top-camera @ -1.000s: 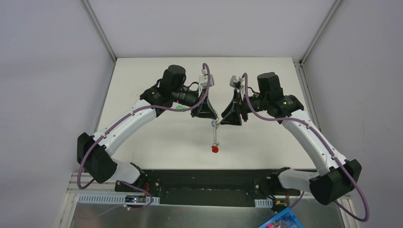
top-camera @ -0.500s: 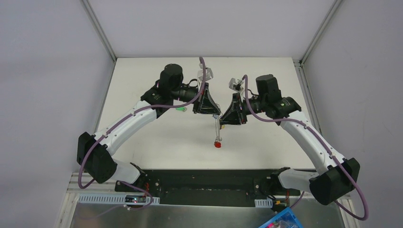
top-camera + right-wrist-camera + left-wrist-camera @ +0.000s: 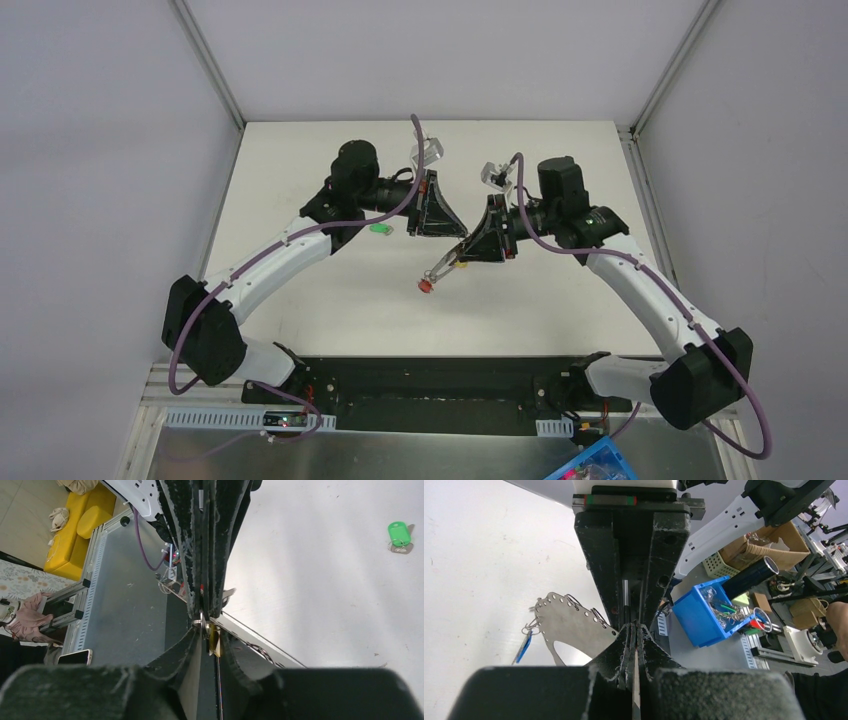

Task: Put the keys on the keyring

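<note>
Overhead, the perforated metal plate (image 3: 569,627) slants in the air above the counter (image 3: 330,300), where both claws meet tip to tip. A red key (image 3: 425,287) hangs at the plate's lower end and a blue key (image 3: 523,647) at its holed edge. A green key (image 3: 379,229) lies on the counter left of the plate. The left claw (image 3: 634,630) is clamped on a thin metal sliver (image 3: 635,680). The right claw (image 3: 205,627) is pinched narrow around a yellow key (image 3: 214,640) beside the plate.

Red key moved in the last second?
Yes. The red key swung left, toward the green key, and farther from the black base rail.
</note>
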`<state>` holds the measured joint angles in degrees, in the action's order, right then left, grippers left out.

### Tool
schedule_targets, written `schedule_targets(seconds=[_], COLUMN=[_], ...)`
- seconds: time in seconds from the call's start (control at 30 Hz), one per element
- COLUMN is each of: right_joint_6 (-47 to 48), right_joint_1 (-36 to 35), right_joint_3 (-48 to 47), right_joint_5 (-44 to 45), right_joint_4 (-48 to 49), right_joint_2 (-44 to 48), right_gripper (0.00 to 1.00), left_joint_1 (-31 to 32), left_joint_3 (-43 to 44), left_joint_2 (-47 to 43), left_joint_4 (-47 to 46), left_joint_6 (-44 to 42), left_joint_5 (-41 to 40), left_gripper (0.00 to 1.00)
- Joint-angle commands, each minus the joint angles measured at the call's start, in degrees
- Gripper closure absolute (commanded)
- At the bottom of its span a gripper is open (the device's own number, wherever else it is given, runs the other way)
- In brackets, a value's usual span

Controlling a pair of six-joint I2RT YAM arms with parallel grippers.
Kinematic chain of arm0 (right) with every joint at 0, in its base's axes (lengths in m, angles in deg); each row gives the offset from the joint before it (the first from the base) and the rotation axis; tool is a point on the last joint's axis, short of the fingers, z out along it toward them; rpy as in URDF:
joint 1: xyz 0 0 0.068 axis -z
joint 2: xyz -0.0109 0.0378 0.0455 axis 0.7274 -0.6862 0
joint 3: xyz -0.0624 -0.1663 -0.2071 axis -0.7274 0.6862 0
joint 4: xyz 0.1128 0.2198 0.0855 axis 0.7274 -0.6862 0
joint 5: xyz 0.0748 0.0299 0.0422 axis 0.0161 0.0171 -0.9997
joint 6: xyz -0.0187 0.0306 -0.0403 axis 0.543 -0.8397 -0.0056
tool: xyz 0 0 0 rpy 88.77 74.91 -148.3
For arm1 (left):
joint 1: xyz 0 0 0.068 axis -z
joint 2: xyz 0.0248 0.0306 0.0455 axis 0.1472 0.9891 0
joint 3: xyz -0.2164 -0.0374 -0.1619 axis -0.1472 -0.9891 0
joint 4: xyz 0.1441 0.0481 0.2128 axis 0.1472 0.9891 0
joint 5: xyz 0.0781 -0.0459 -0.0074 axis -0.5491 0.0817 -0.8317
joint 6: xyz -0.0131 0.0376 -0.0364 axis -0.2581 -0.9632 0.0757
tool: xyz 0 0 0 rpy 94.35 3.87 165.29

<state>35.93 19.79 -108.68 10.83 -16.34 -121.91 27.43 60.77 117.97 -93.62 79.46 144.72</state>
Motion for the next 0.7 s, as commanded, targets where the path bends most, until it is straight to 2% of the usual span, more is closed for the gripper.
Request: schedule_targets(seconds=[0.0, 0.2, 0.37, 0.67], right_joint_6=[-0.78, 2.14, 5.03, 4.58], right_joint_1=[0.16, 2.01, 3.16, 3.45], right_joint_3=[-1.04, -2.14, -3.59, -6.04], right_joint_5=[-0.35, 1.64, 4.46, 4.73], right_joint_4=[2.03, -1.07, -4.07, -3.30], right_joint_2=[0.72, 4.97, 7.09, 5.41], right_gripper=[0.73, 0.61, 0.60, 0.59], left_joint_1=[-0.61, -0.83, -0.83, -0.83], left_joint_3=[-0.71, -1.11, -1.25, -1.82], left_joint_2=[-1.07, -1.39, -1.22, -1.12], left_joint_4=[-8.20, -8.15, -9.43, -10.82], left_joint_6=[3.22, 3.16, 4.31, 5.44], left_joint_5=[1.29, 1.55, 2.19, 2.74], left_gripper=[1.00, 1.00, 1.00, 1.00])
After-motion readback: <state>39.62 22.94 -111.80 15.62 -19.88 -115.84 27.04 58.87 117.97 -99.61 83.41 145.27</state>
